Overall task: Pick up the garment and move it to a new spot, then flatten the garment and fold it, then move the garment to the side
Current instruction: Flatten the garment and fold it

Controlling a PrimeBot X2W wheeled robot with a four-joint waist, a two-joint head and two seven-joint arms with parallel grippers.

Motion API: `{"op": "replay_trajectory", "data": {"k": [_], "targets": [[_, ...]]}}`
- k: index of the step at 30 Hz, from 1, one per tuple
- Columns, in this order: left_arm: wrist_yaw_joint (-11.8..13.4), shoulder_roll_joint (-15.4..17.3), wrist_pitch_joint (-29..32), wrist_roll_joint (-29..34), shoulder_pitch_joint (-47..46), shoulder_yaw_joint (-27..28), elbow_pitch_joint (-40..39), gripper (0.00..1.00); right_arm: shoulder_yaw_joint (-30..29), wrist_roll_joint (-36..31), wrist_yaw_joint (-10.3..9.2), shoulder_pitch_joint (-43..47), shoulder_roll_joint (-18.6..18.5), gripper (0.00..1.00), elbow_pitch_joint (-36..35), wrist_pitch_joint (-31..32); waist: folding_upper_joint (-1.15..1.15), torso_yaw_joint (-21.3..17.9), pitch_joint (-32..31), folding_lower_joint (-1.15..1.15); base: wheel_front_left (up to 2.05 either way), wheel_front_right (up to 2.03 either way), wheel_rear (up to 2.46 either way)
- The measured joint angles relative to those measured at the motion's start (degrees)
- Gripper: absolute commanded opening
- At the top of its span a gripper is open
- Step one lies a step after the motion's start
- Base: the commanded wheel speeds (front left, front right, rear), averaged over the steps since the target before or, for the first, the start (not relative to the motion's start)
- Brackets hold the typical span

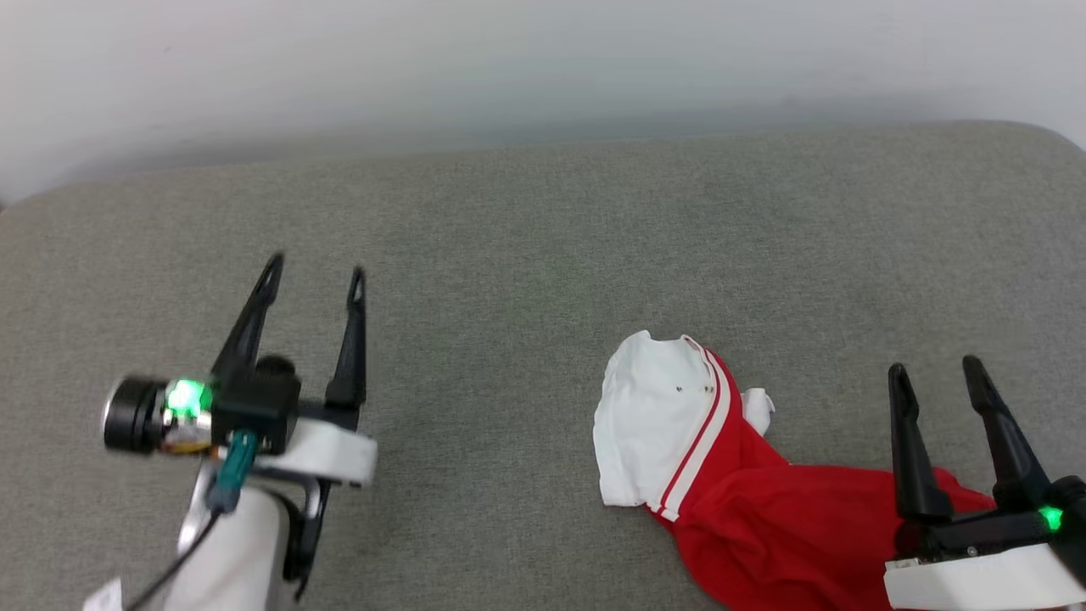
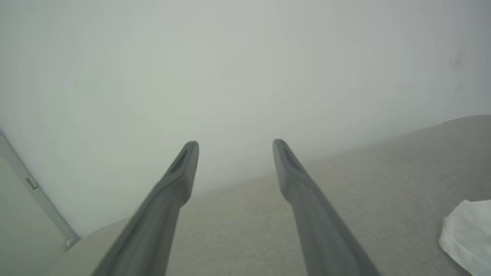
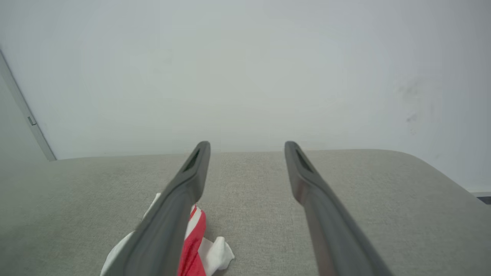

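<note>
One red jersey-style shirt with white short sleeves and red-white stripe trim, the garment, lies bunched on the grey cloth-covered desk. It looks light, limp and easy to snag. It would probably sag and unfold when lifted, so a pinch on a doubled edge seems the surest hold, such as the striped sleeve hem or the thick red fold.

The right gripper stands over the garment's right-hand part with its fingers spread wide and holding nothing. They do not touch the cloth. The left gripper is well apart to the garment's left, its fingers also wide and empty.

The head view shows the heap's layout: a white sleeve lies at the far end, and the red body runs off the near edge. The left wrist view shows the left gripper with a white corner of the garment off to one side. The right wrist view shows the right gripper and the striped trim of the garment, partly hidden behind one finger. It also shows the desk's rounded far rim beyond the garment.
</note>
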Motion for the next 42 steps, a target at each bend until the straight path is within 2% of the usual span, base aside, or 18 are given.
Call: {"op": "replay_trajectory", "data": {"k": [2, 5, 8, 10, 12, 20, 21, 28, 30, 31, 33, 37, 42], "targets": [[-2.75, 1.37, 1.46, 0.09, -4.31, -1.22, 2.11, 1.0, -0.01, -0.31, 0.01, 0.01, 0.76, 1.0, -1.12, -0.02, 0.0, -0.29, 0.42, 0.0, 0.0, 0.0, 0.0], [-6.78, 3.52, 6.99, 0.69, -11.13, -4.39, 3.74, 1.0, 0.16, -0.58, 0.0, 0.03, 1.53, 1.0, -2.23, -0.03, 0.0, -0.77, 1.15, 0.0, 0.0, 0.0, 0.0], [-8.77, 5.06, 13.14, -0.36, -18.08, -9.09, 4.52, 1.0, 0.43, -0.88, 0.0, -0.03, 2.02, 1.0, -2.82, -0.03, 0.0, -1.24, 2.12, 0.0, 0.0, 0.0, 0.0], [-9.11, 5.66, 17.7, -2.44, -22.23, -13.03, 4.71, 1.0, 0.8, -0.93, 0.01, -0.1, 2.21, 1.0, -3.09, -0.03, 0.0, -1.55, 2.75, 0.0, 0.0, 0.0, 0.0], [-9.22, 7.03, 22.47, -6.57, -26.25, -19.63, 4.8, 1.0, 1.1, -1.05, 0.0, -0.24, 2.33, 1.0, -3.18, -0.03, 0.0, -1.87, 3.36, 0.0, 0.0, 0.0, 0.0], [-9.27, 12.68, 42.98, -28.75, -43.0, -44.45, 5.3, 1.0, 2.42, -1.69, 0.0, -2.22, 2.59, 1.0, -3.59, -0.03, 0.0, -3.25, 6.49, 0.0, 0.0, 0.0, 0.0], [-9.27, 12.68, 42.98, -28.75, -43.0, -44.45, 5.3, 1.0, 2.42, -1.69, 0.0, -2.22, 2.59, 1.0, -3.59, -0.03, 0.0, -3.25, 6.49, 0.0, 0.0, 0.0, 0.0], [-9.28, 15.58, 56.78, -42.45, -54.4, -62.49, 2.47, 1.0, 3.3, -0.91, 0.0, -4.37, 2.68, 1.0, -3.7, -0.03, 0.0, -5.05, 10.18, 0.0, 0.0, 0.0, 0.0], [-9.28, 15.81, 60.03, -44.7, -56.88, -65.14, 1.35, 1.0, 3.58, -0.57, 0.0, -5.11, 2.68, 1.0, -3.74, -0.03, 0.0, -5.59, 11.44, 0.01, 0.0, 0.0, 0.0], [-9.27, 15.89, 63.75, -46.25, -58.55, -66.18, -0.11, 1.0, 3.93, -0.24, 0.0, -6.02, 2.69, 1.0, -3.74, -0.03, 0.0, -6.17, 12.75, 0.0, 0.0, 0.0, 0.0], [-9.27, 15.85, 65.44, -46.76, -58.88, -66.37, -0.83, 1.0, 4.1, -0.08, 0.0, -6.48, 2.69, 1.0, -3.72, -0.03, 0.0, -6.46, 13.42, 0.0, 0.0, 0.0, 0.0], [-9.27, 15.57, 75.44, -45.25, -56.54, -66.61, -6.67, 1.0, 4.98, 0.77, 0.0, -8.45, 2.69, 1.0, -3.57, -0.03, 0.0, -7.75, 16.17, 0.01, 0.0, 0.0, 0.0], [-9.27, 16.66, 81.08, -43.67, -54.57, -66.63, -10.55, 1.0, 5.58, 1.63, 0.0, -10.48, 2.69, 1.0, -3.27, -0.03, 0.0, -9.49, 19.46, 0.01, 0.0, 0.0, 0.0]]}}
